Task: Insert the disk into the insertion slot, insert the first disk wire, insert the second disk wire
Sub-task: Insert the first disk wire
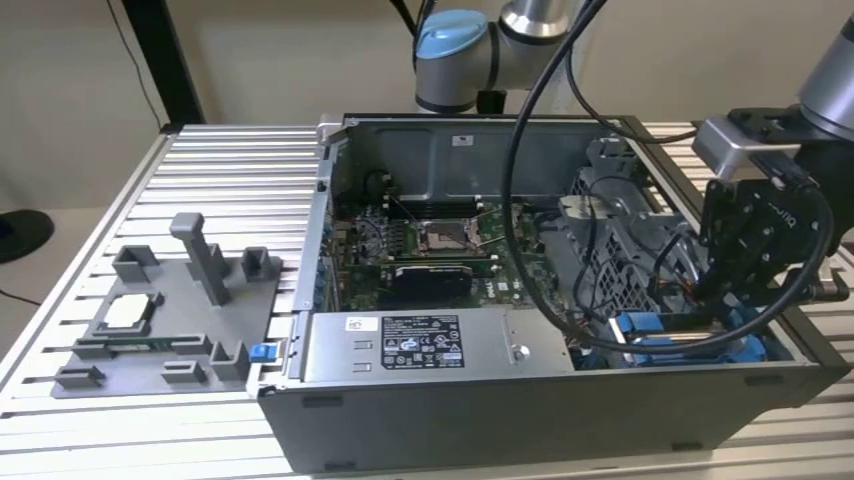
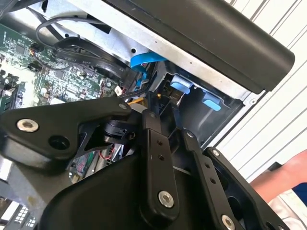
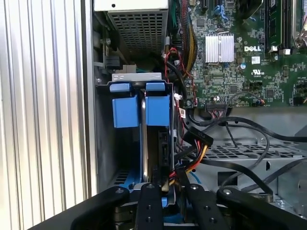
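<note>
Ribbed aluminium table (image 1: 220, 150) carries an open computer case (image 1: 534, 420), and I have the arm reaching down into its corner at the exterior view's right. From here I see the gripper (image 1: 721, 300) sunk below the case rim, right over the drive bay.

In the first wrist view the gripper (image 3: 170, 187) points straight at the insertion slot (image 3: 101, 143), a grey metal bay with blue tabs at its far end. The disk (image 3: 157, 110) sits inside that bay, standing on edge, its blue frame directly ahead of the jaws. A bundle of red, yellow and black wires (image 3: 189, 163) runs in just beside the jaws and partly between them. I cannot tell how far the jaws stand apart, nor whether they have hold of a wire.

The second wrist view shows the gripper (image 2: 165, 108) low in the bay, with blue tabs (image 2: 180, 85) just beyond the jaws. The green mainboard (image 3: 240, 72) lies off to one side of the jaws, and the power supply (image 1: 414, 345) sits well apart from them along the case's front wall. A grey parts tray (image 1: 147, 330) rests on the table, far from the jaws, outside the case.
</note>
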You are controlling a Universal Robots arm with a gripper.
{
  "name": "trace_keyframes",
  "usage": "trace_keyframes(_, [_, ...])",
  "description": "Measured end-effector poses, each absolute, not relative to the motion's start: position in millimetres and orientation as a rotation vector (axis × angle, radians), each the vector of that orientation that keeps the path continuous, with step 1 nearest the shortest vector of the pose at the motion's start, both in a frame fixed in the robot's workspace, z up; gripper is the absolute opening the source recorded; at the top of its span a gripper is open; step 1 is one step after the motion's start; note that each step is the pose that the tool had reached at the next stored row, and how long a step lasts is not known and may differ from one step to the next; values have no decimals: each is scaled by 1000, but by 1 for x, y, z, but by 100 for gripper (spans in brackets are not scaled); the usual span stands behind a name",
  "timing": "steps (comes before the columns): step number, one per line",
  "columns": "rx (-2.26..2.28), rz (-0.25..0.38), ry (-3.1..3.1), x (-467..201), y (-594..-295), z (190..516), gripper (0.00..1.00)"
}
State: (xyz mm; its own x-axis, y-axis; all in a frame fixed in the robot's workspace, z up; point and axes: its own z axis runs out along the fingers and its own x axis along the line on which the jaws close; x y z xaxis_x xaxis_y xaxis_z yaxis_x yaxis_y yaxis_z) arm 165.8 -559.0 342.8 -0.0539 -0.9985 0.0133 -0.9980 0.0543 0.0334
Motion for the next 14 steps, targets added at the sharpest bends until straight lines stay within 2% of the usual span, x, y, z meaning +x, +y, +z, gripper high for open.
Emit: trace_keyframes(14, [2138,-24,-2257,166,-559,359,100])
